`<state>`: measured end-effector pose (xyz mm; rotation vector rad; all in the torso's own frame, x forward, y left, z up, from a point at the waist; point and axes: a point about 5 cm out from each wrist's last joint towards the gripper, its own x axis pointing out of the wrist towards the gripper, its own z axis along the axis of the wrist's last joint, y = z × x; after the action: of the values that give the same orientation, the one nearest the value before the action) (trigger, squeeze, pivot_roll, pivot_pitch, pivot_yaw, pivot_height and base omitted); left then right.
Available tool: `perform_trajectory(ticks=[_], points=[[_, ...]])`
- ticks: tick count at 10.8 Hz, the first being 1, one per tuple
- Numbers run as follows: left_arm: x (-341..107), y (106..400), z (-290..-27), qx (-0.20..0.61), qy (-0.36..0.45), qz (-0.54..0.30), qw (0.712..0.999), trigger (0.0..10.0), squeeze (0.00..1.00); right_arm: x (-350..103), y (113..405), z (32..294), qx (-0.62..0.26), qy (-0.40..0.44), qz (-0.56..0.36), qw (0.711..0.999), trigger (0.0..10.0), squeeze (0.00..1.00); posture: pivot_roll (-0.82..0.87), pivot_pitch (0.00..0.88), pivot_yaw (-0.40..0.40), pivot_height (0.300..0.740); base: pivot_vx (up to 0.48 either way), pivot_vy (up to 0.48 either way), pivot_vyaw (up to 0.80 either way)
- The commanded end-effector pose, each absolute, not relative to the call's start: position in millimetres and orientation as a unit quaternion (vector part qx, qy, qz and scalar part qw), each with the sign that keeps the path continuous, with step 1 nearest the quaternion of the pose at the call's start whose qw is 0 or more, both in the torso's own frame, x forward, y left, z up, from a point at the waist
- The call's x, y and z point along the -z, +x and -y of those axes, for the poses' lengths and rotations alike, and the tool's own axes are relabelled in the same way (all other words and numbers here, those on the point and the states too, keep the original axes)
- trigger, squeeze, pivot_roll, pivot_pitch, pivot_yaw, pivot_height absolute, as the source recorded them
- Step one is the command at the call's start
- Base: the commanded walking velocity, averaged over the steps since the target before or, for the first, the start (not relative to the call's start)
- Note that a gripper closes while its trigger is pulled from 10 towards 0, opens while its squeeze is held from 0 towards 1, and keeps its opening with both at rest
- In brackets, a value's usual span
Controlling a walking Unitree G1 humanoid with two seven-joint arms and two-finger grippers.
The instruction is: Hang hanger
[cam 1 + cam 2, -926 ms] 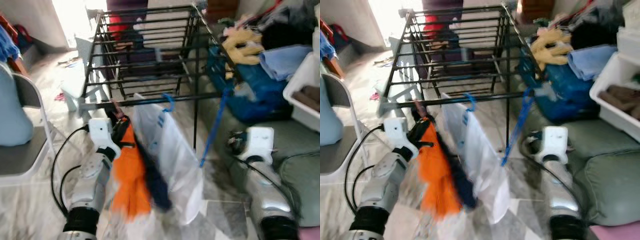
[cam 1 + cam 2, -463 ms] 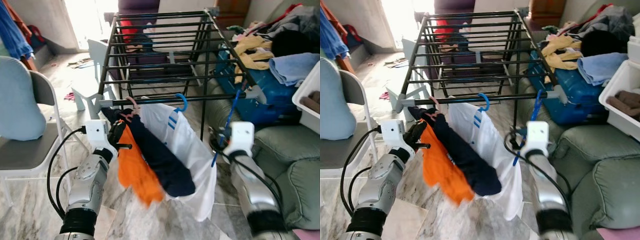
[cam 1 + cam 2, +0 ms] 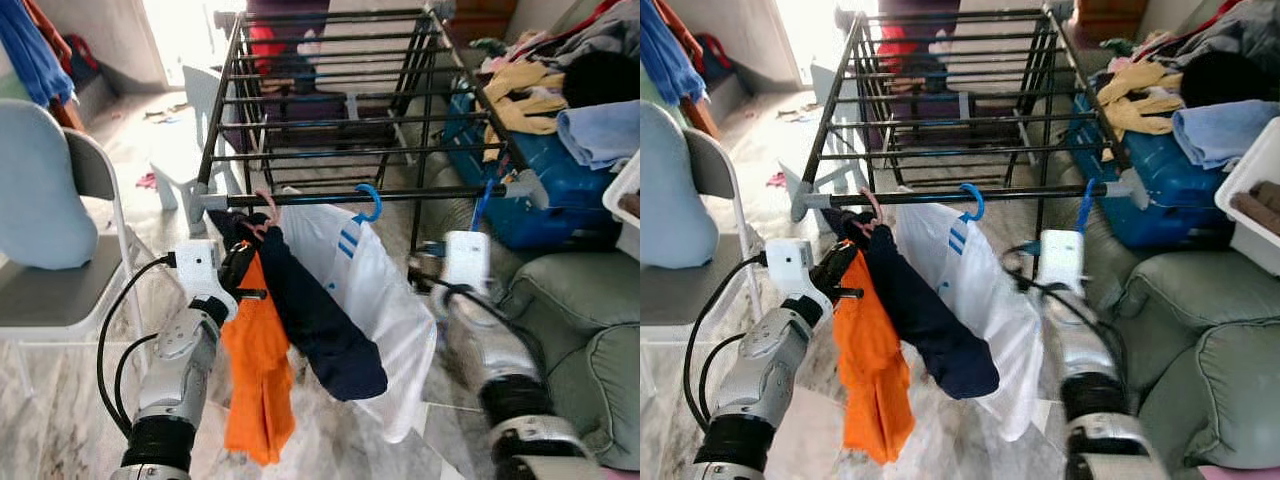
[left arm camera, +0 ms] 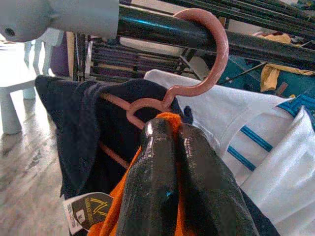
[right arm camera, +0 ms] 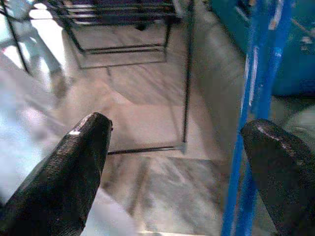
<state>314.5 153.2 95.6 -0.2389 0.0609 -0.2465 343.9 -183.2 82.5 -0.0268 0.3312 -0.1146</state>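
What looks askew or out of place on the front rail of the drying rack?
The navy garment on the pink hanger hangs bunched and lopsided beside the neatly hung white shirt; the left gripper pinches orange cloth.

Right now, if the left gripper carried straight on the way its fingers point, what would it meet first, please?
Probably the navy garment: the left gripper, shut on the pink hanger just below its hook, points nearly level at it. Depth is hard to judge.
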Motion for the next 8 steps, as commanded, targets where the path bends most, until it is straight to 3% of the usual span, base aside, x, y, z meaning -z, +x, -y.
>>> perform_trajectory(ticks=[1, 8], points=[[-101, 316, -153, 0.127, -0.116, -0.023, 0.985, 10.0, 0.0, -73, 341, 187, 0.07, -0.014, -0.195, 0.978, 10.0, 0.0, -0.17, 0.0, 0.034, 0.74, 0.0, 0.0, 0.0], [-100, 318, -148, 0.134, -0.118, -0.03, 0.983, 10.0, 0.0, -91, 343, 213, 0.083, -0.091, -0.137, 0.983, 10.0, 0.0, -0.18, 0.0, 0.035, 0.74, 0.0, 0.0, 0.0]])
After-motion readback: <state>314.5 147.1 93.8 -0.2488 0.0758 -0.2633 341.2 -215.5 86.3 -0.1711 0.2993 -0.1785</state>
